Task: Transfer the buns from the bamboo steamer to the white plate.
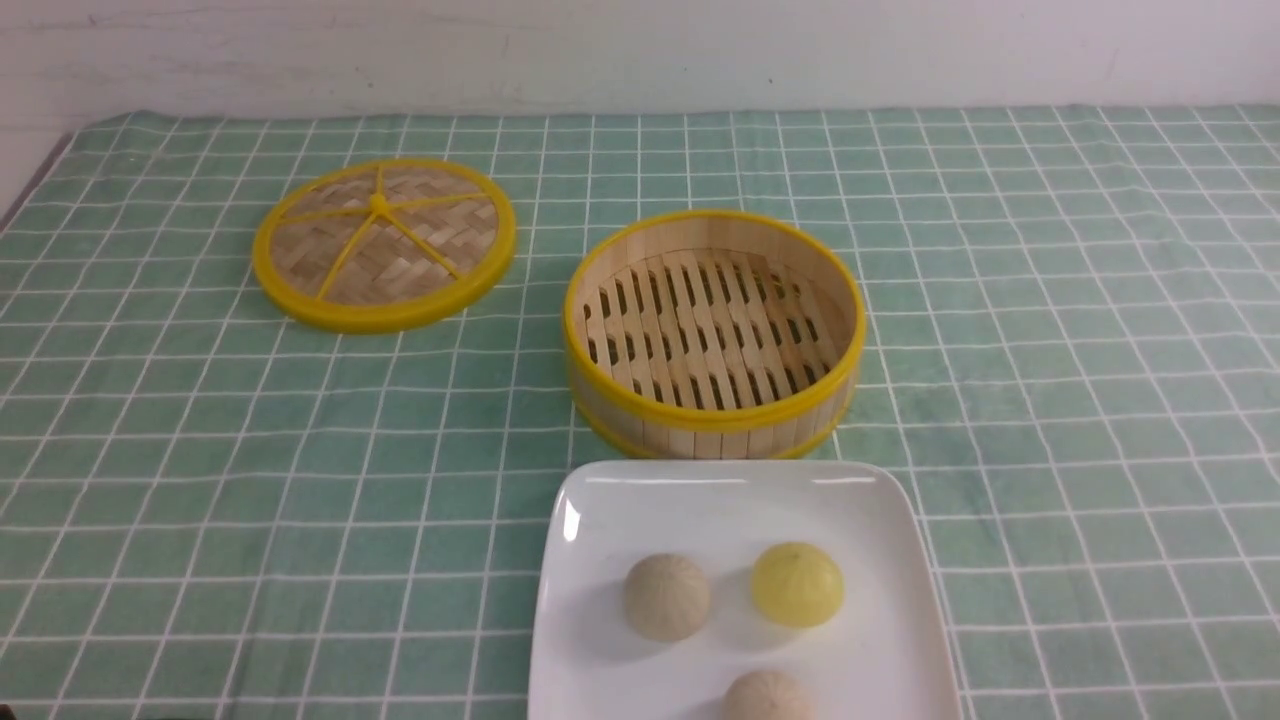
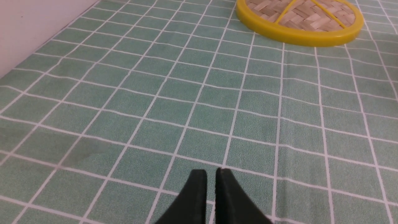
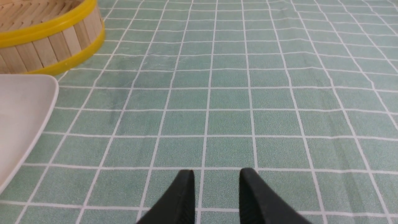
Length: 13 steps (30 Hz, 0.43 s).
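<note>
Taking 12 o'clock as the far side of the bench point(image 1: 1050, 400), the front view shows 3 buns, all on the 1 white plate point(image 1: 600, 520). 2 are cream and 1 is yellow. The yellow bun point(image 1: 797, 585) sits at 3 o'clock from the farther cream bun point(image 1: 667, 597), with bare plate between the 2. The nearer cream bun point(image 1: 768, 697) lies between 4 and 5 o'clock from the farther cream bun and at about 6 o'clock from the yellow bun, partly cut off by the view's edge. All 3 are apart.

The 1 bamboo steamer point(image 1: 715, 430) stands upright at 12 o'clock from the plate, very near its far rim; whether they touch cannot be told. It holds 0 buns, and its slatted floor shows. The 1 woven lid point(image 1: 385, 250), yellow-rimmed, lies flat with its ribs up, between 9 and 10 o'clock from the steamer and well apart from it.

The 2 grippers appear in the wrist views. The left gripper point(image 2: 211, 171) is slightly open, with 1 narrow gap between its 2 dark fingertips. The right gripper point(image 3: 217, 171) is open wider, its 2 fingertips clearly apart. Each holds 0 things. 1 green cloth point(image 3: 230, 124) with white grid lines covers the bench.
</note>
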### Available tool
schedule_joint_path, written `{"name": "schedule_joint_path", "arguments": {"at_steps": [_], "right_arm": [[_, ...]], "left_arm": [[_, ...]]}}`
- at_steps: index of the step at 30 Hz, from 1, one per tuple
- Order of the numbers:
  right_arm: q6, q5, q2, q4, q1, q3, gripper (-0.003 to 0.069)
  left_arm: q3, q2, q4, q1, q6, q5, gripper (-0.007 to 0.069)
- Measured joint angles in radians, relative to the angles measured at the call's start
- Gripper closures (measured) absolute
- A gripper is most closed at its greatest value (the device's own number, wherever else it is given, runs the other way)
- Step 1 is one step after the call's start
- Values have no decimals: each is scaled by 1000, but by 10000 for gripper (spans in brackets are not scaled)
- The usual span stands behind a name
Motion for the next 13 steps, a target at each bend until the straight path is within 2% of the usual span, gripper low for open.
{"name": "schedule_joint_path", "arguments": {"at_steps": [13], "right_arm": [[4, 0, 0, -1, 0, 0, 423]], "left_arm": [[0, 0, 0, 0, 0, 0, 531]]}}
